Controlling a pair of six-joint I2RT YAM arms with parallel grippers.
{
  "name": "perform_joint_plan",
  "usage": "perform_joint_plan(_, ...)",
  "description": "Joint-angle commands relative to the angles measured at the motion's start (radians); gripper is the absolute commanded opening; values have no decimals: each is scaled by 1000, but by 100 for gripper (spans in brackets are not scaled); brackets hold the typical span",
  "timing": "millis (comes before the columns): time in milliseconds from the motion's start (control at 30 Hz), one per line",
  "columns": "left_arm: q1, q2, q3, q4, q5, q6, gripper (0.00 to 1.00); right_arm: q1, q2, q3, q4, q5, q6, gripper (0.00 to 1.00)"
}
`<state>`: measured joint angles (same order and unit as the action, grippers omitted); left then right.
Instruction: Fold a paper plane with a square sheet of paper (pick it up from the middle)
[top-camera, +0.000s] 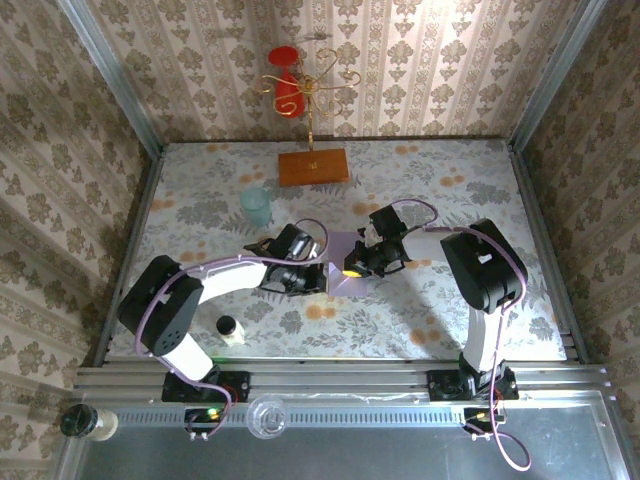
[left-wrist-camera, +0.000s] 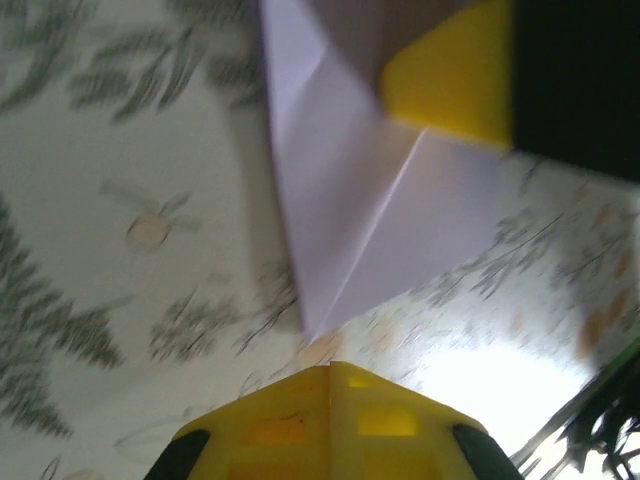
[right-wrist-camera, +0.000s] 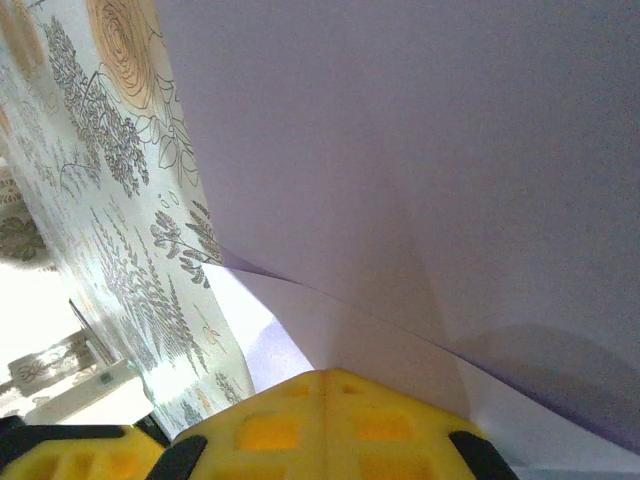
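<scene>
Jaws meet at the middle of the top view: left jaws and right jaws face each other across the one sheet of paper (top-camera: 337, 278), pale lilac, on the flowered worktop (top-camera: 200, 215). The left arm (top-camera: 215, 272) sweeps in low from lower left. The right arm (top-camera: 485, 262) bends sharply at its elbow and reaches leftward. One teal cup (top-camera: 257, 207) and one orange-brown wooden board (top-camera: 313, 166) stand higher in the frame, and one small capped bottle (top-camera: 229, 330) at lower left.

Left wrist view: the left jaws' two yellow fingers (left-wrist-camera: 270, 430) are pressed together at bottom centre, gripping nothing, tips just beside the sheet's pointed corner. The sheet (left-wrist-camera: 370, 200) shows crisp straight creases. A yellow finger (left-wrist-camera: 450, 85) of the right jaws bears on it at upper right.

Right wrist view: the right jaws' two yellow fingers (right-wrist-camera: 260, 430) are likewise closed, tips against smooth paper (right-wrist-camera: 420, 150) with one raised flap. Whether a layer is pinched I cannot tell.
</scene>
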<state>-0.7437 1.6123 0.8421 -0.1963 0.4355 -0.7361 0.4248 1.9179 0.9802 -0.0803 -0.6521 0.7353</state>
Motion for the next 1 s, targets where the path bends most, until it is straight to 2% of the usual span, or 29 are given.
perform_joint_plan(0, 7, 53, 33, 110, 3, -60, 4, -26, 50, -22, -80, 121, -8, 3)
perform_joint_plan(333, 10, 190, 67, 166, 46, -79, 3, -22, 25, -11, -19, 62, -25, 3)
perform_joint_plan(600, 10, 193, 62, 29, 4, -41, 2, -1, -72, 3, -62, 57, -91, 4)
perform_joint_plan(967, 8, 208, 78, 31, 15, -43, 1, 70, -65, -11, -85, 55, -106, 3)
